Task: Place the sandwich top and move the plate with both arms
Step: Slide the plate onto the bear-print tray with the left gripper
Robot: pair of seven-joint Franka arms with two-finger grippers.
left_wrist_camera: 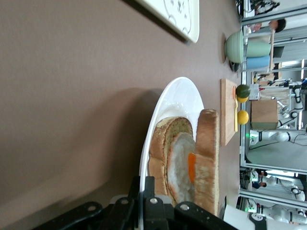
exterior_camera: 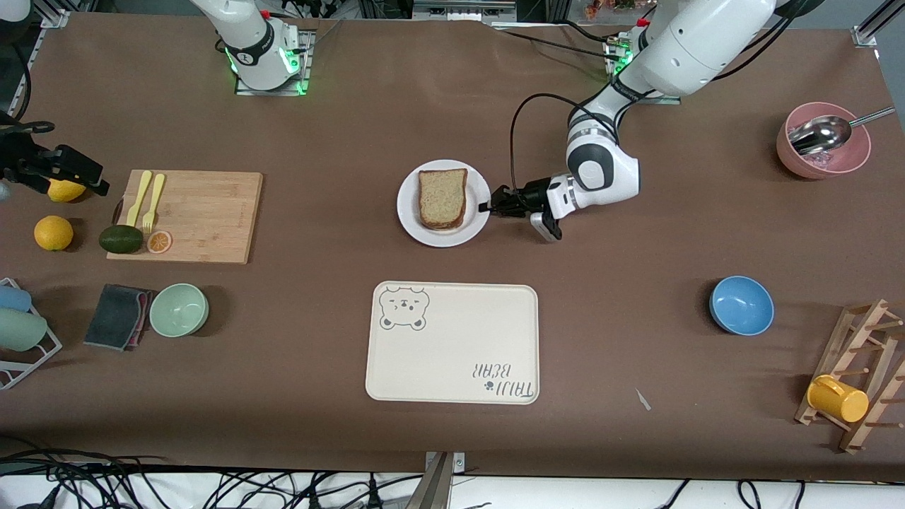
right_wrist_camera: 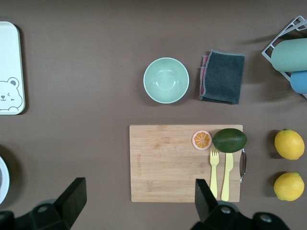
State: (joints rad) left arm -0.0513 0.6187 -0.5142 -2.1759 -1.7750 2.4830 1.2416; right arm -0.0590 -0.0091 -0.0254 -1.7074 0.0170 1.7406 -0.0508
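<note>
The white plate (exterior_camera: 409,212) sits mid-table, farther from the front camera than the cream tray. On it lies a stacked sandwich with the plain speckled sandwich top (exterior_camera: 442,198) uppermost. In the left wrist view the plate (left_wrist_camera: 177,96) shows edge-on, with the top slice (left_wrist_camera: 207,153) over a fried egg (left_wrist_camera: 181,165) and a lower slice. My left gripper (exterior_camera: 488,207) is shut on the plate's rim at the left arm's side, one finger above and one below (left_wrist_camera: 144,189). My right gripper (exterior_camera: 88,177) waits open and empty, up in the air by the cutting board (right_wrist_camera: 139,196).
The bear tray (exterior_camera: 452,343) lies nearer the camera than the plate. At the right arm's end are a wooden cutting board (exterior_camera: 205,212) with a fork, a knife and an avocado, lemons, a green bowl (exterior_camera: 179,309) and a cloth. A blue bowl (exterior_camera: 741,305), a pink bowl (exterior_camera: 824,152) and a mug rack are at the left arm's end.
</note>
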